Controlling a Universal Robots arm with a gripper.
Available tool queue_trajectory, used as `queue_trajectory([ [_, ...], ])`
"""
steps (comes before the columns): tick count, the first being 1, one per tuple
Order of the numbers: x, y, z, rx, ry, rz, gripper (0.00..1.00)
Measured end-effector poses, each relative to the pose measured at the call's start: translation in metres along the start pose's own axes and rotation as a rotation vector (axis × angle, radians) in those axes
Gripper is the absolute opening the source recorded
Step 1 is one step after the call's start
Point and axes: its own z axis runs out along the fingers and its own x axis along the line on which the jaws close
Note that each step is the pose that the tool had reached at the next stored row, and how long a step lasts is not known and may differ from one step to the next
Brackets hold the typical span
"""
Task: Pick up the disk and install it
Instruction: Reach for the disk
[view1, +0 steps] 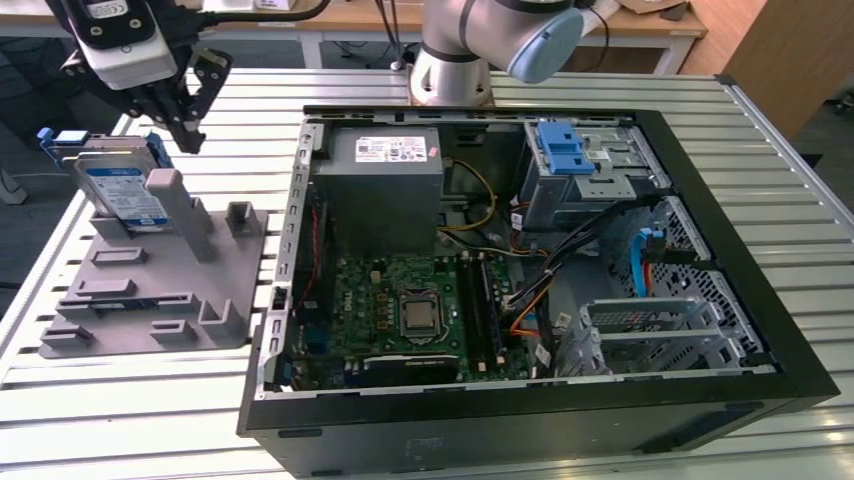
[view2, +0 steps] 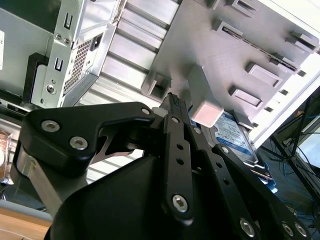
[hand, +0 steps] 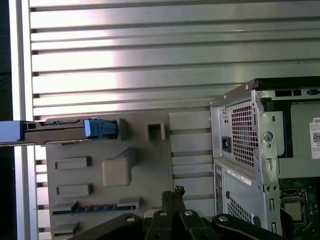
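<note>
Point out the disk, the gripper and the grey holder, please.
disk (view1: 123, 192), exterior view, on its label.
gripper (hand: 173, 193), first wrist view, between its fingertips.
holder (view1: 174, 285), exterior view, on its bare base.

The disk (view1: 118, 190) is a flat silver-metal drive with a white-and-blue label and blue plastic rails along its sides. It stands on edge, leaning back a little, in a slot of the grey holder (view1: 160, 290). It sits lower than the fingers (view1: 187, 125), slightly toward the exterior view's left of them, and does not touch them. In the first wrist view the disk (hand: 55, 131) shows edge-on as a thin dark bar with a blue rail end, well apart from the fingers (hand: 168, 200). In the second wrist view the disk (view2: 235, 135) shows part of its label just beyond the fingers (view2: 175, 130).
</note>
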Motion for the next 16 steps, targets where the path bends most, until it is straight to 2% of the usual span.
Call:
queue_trajectory([
  [16, 0.0062, -0.0005, 0.0009, 0.0, -0.0001, 0.0, 0.11],
])
